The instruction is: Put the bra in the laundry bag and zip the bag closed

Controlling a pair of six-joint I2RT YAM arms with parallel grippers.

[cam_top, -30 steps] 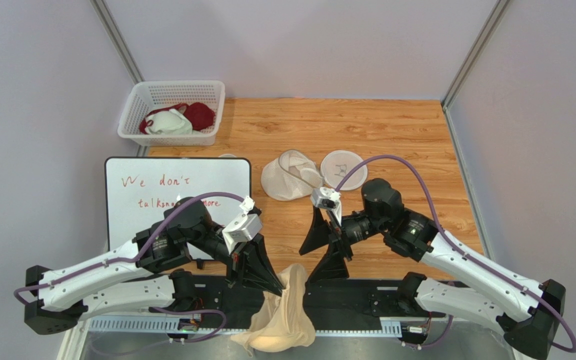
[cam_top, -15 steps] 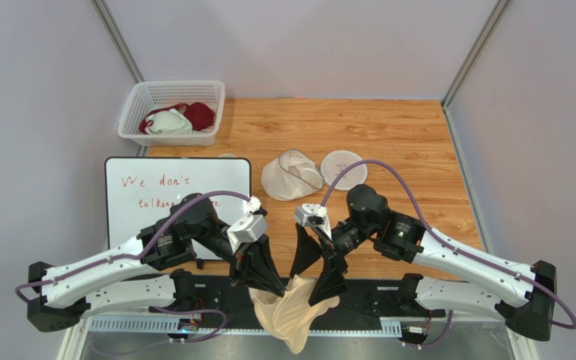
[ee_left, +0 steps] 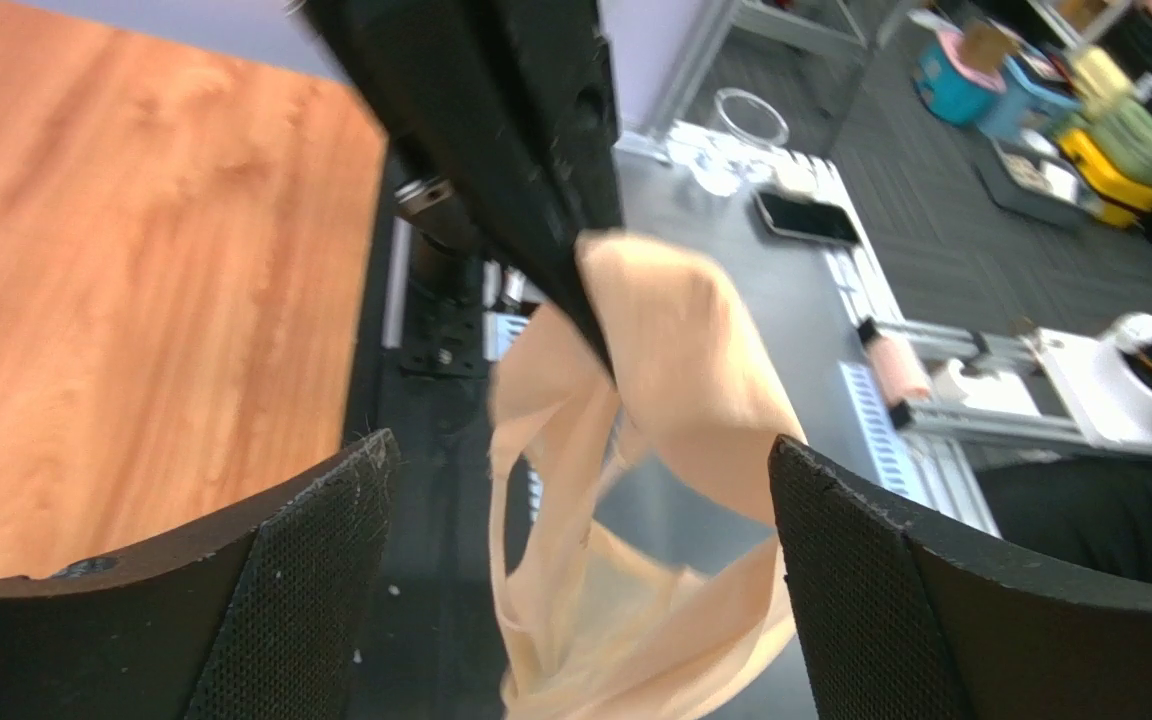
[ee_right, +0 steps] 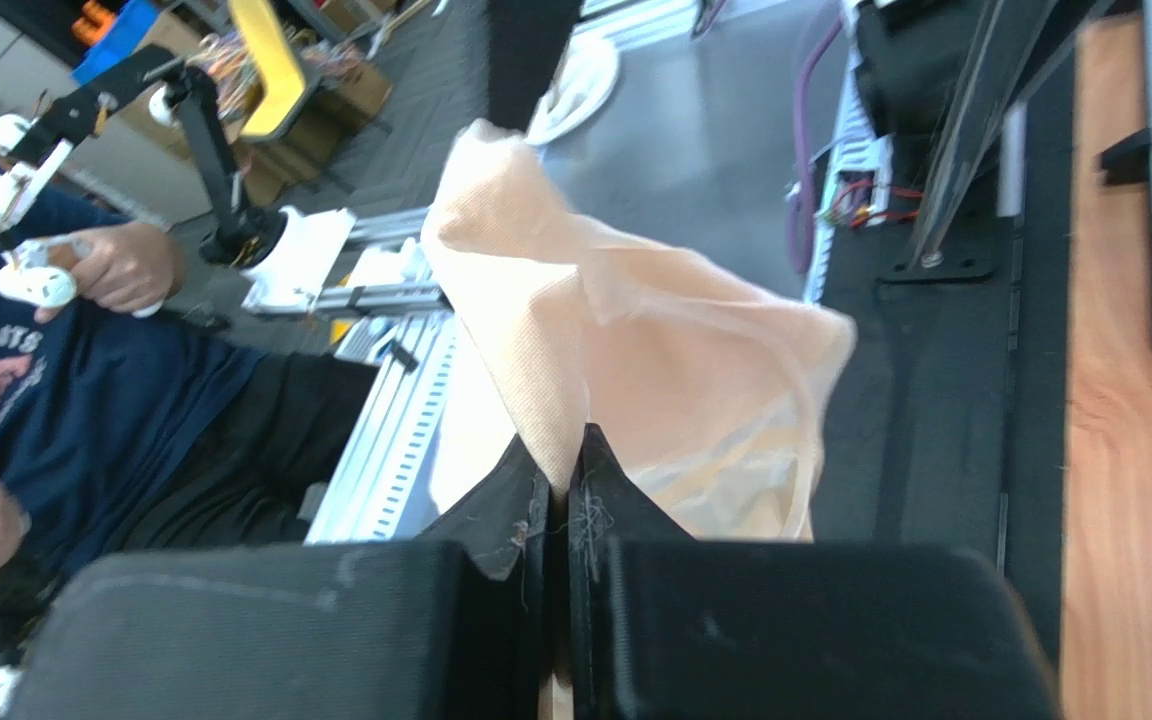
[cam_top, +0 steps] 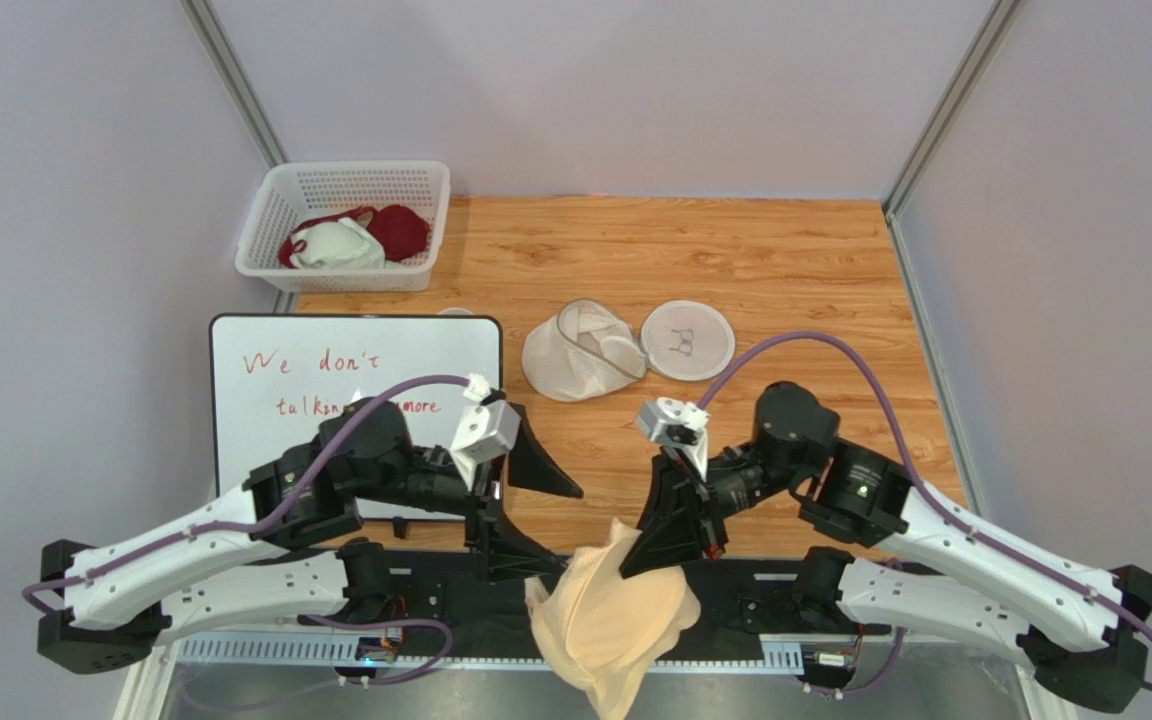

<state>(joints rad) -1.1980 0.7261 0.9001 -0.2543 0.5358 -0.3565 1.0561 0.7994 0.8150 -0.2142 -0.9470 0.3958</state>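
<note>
Seen from above, the right gripper [cam_top: 639, 555] is clamped on a fold of the pale beige bra [cam_top: 612, 623]. The bra hangs in a loose bunch past the near edge of the wooden table [cam_top: 778, 270], between the two arm bases. The right wrist camera shows the two black fingers [ee_right: 515, 503] pressed together with the fabric pinched between them. The left gripper [cam_top: 567, 533] is spread wide beside the bra and grips nothing. The round mesh laundry bag [cam_top: 582, 353] lies unzipped mid-table, well apart from the bra, its two halves side by side. A whiteboard [cam_top: 357, 375] lies at left, and a white basket [cam_top: 342, 225] holding dark red and white garments sits at the far left corner.
</note>
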